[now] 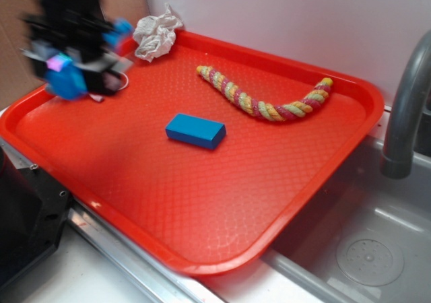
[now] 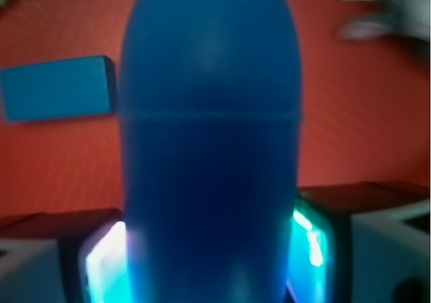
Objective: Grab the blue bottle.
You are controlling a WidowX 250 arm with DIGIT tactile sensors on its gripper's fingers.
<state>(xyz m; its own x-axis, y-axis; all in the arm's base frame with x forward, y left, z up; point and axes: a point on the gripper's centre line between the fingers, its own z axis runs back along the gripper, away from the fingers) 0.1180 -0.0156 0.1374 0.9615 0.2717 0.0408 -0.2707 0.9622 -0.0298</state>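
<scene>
- Gripper [image 2: 210, 262] pinching the bottle [image 2: 210, 135]: wrist view shows the blue body filling the gap, a finger [image 2: 101, 262] pressed on each side, pads glowing cyan where they meet it.
- Exterior view: gripper [image 1: 67, 74] blurred, at the far left corner of the tray [image 1: 202, 209], bottle [image 1: 65, 81] a blue blob at its tip.
- Can't tell from either view if the bottle touches the tray or is off it.
- Block [image 1: 195, 130] lies flat near tray centre, well apart from the gripper; in wrist view block [image 2: 57, 87] sits beyond the bottle, upper left.
- Rope [image 1: 262, 99], pink-yellow twisted, curves along the far side of the tray.
- Crumpled white rag [image 1: 156, 34] at the tray's far rim, near the gripper.
- Sink [image 1: 363, 242] and grey faucet [image 1: 404, 108] just beside the tray.
</scene>
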